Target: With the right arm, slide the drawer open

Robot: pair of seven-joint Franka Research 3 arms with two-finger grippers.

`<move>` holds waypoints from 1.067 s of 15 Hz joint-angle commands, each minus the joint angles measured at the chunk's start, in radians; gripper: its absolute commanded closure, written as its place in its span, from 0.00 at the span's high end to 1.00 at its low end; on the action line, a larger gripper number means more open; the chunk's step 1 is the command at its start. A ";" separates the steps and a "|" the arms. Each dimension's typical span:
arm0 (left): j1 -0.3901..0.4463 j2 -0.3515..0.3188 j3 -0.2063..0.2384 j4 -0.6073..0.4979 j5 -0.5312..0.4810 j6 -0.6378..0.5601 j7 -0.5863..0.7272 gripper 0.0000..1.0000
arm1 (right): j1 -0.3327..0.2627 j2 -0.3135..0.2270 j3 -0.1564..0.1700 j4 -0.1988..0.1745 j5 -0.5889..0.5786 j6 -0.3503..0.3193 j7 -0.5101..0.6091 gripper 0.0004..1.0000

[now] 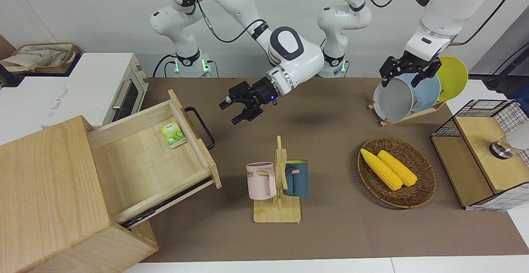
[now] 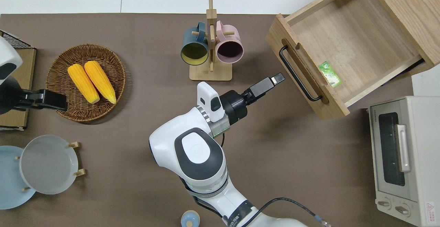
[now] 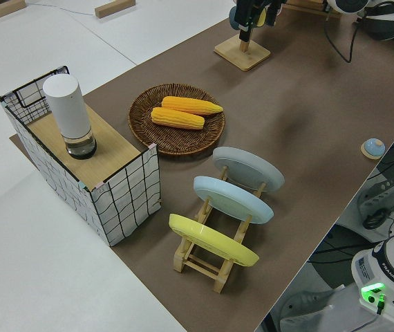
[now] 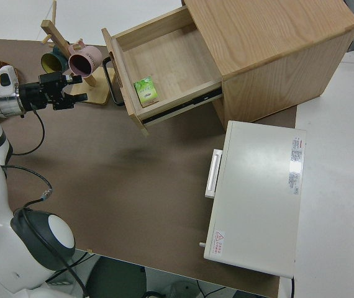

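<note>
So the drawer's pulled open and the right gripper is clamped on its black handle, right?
Not quite. The drawer is pulled open, but the right gripper is open and clear of the black handle, over bare table, as the overhead view shows.

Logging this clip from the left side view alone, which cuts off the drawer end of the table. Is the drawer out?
Observer: Yes. The front view shows the drawer pulled well out of its box.
Operator: Is the right gripper on the handle?
Observer: No. The right gripper is clear of the black bar handle, jaws open, over bare table between the drawer and the mug rack.
Operator: Anything inside the drawer?
Observer: One small green packet, lying beside the front panel.
</note>
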 commanded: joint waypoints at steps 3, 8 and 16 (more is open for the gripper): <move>0.004 0.011 -0.006 0.024 0.017 -0.020 0.010 0.99 | -0.069 -0.115 0.007 0.068 0.313 0.044 -0.019 0.99; 0.004 0.011 -0.006 0.026 0.017 -0.020 0.010 0.99 | -0.221 -0.244 0.005 0.065 0.640 0.112 -0.064 0.99; 0.004 0.011 -0.006 0.026 0.017 -0.020 0.010 0.99 | -0.453 -0.380 0.005 -0.017 0.978 0.195 -0.217 0.99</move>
